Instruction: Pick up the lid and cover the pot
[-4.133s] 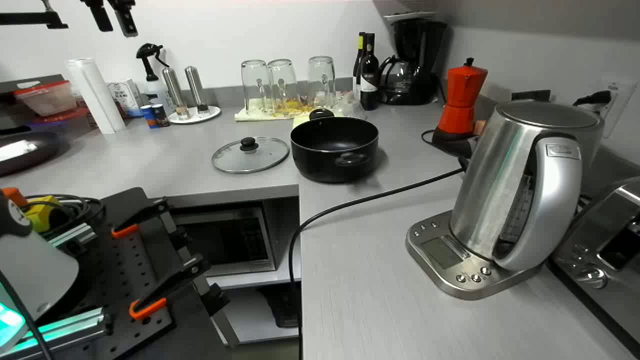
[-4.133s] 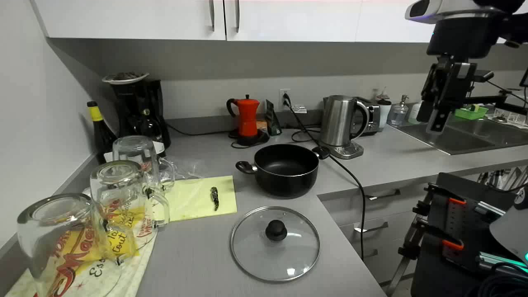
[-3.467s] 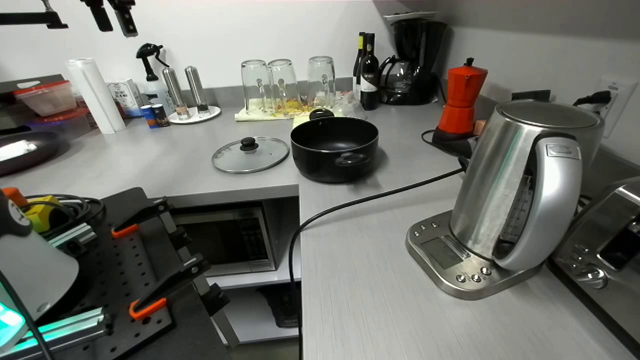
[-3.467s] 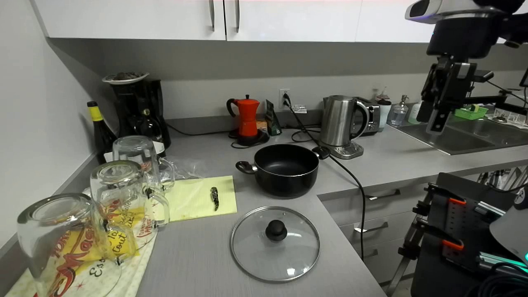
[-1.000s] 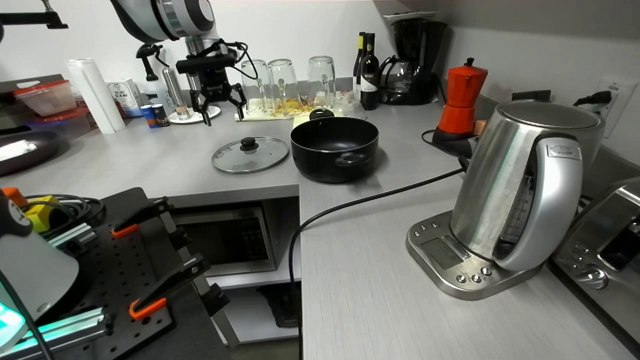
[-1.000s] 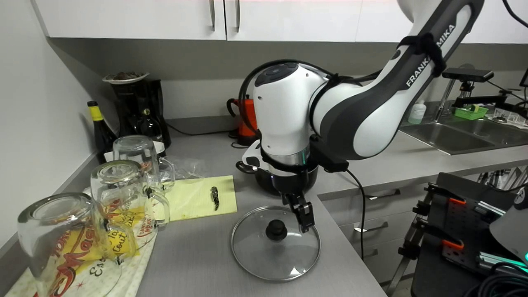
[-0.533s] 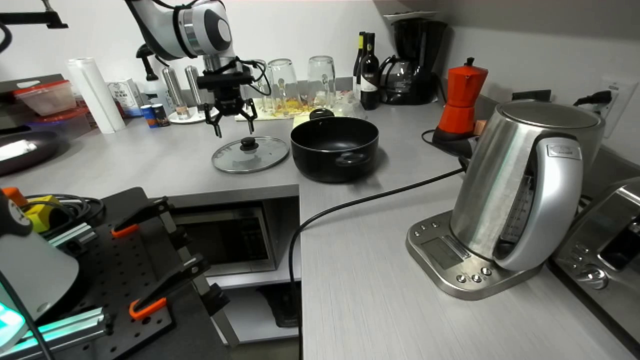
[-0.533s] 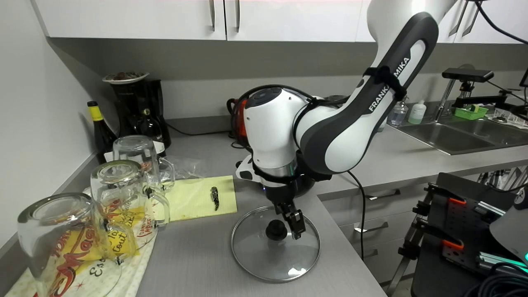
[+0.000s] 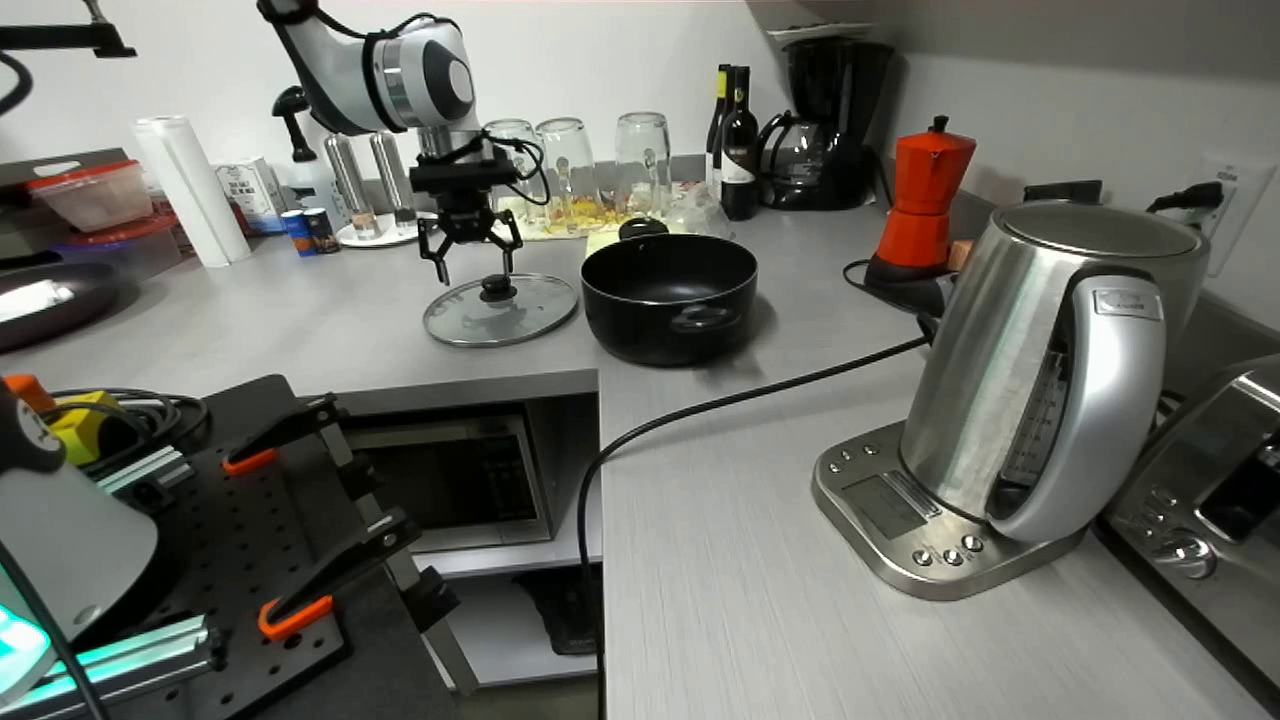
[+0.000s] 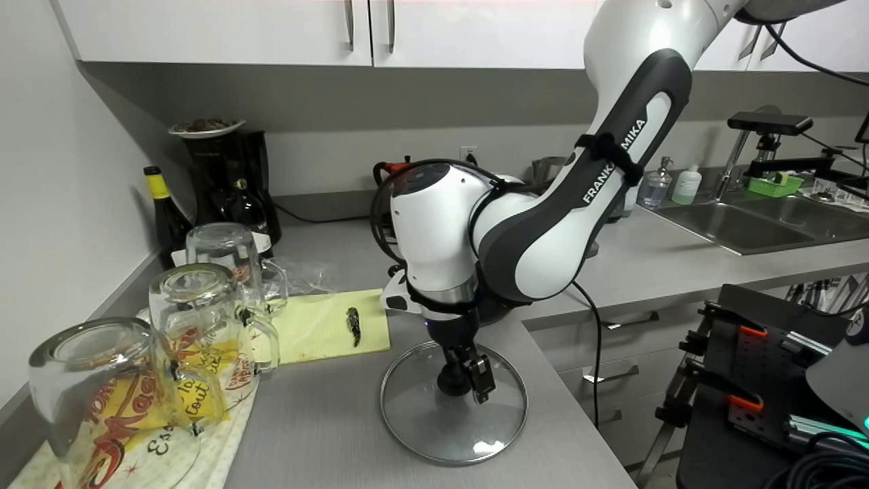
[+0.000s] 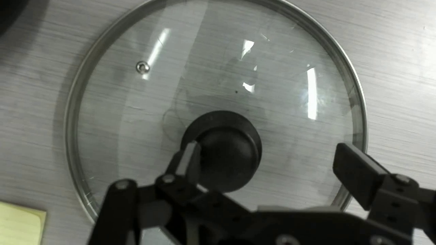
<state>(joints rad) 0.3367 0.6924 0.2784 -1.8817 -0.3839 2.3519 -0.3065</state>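
"How do our jaws stand?"

"Wide apart, gripping nothing. We see the lid (image 11: 218, 95) flat on the worktop (image 9: 740, 560) beneath them, its knob (image 11: 229, 158) close to one finger (image 11: 193, 165); whether they touch, we can't tell."

"And the pot (image 9: 640, 325)?"

"Off to one side of the jaws, uncovered, just beside the lid."

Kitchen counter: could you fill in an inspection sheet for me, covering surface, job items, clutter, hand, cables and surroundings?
Surface: grey countertop, finely streaked.
Job's things: glass lid flat on the countertop beside the uncovered pot.
Clutter: glass mugs, yellow sheet, dark bottles.
Hand: open over the lid; in the wrist view one finger overlaps the knob, contact unclear.
Cables: a black cable crosses the countertop and hangs over its edge.
Surroundings: steel kettle, microwave below, white cupboards above.
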